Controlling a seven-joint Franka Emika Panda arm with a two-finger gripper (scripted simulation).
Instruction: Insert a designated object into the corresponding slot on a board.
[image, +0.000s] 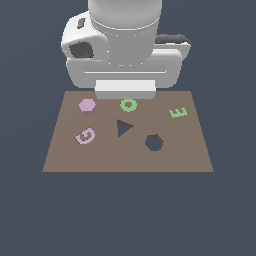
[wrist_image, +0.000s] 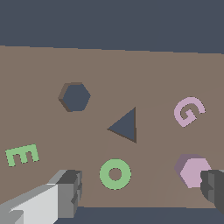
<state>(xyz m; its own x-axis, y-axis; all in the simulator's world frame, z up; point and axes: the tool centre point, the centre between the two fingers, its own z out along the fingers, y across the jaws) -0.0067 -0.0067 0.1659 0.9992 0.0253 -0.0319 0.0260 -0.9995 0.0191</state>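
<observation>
The light pink-lilac hexagonal block (image: 87, 105) (wrist_image: 193, 171) lies flat on the brown board (image: 185, 155) (wrist_image: 144, 70), near its far edge on the exterior view's left. The dark hexagon slot (image: 154, 142) (wrist_image: 75, 97) is empty, nearer the front on the exterior view's right. My gripper (wrist_image: 140, 192) hangs open above the board's far edge, holding nothing. One dark fingertip (wrist_image: 213, 189) is right beside the block and the other fingertip (wrist_image: 69, 192) is wide of it. In the exterior view the arm's white hand (image: 125, 67) hides the fingers.
The board also carries a green ring O (image: 128, 105) (wrist_image: 115, 174), a pink letter G (image: 85, 135) (wrist_image: 189, 111), a green letter E (image: 178, 112) (wrist_image: 22, 155) and a dark triangular cut-out (image: 124, 127) (wrist_image: 126, 126). Dark blue-grey ground surrounds the board.
</observation>
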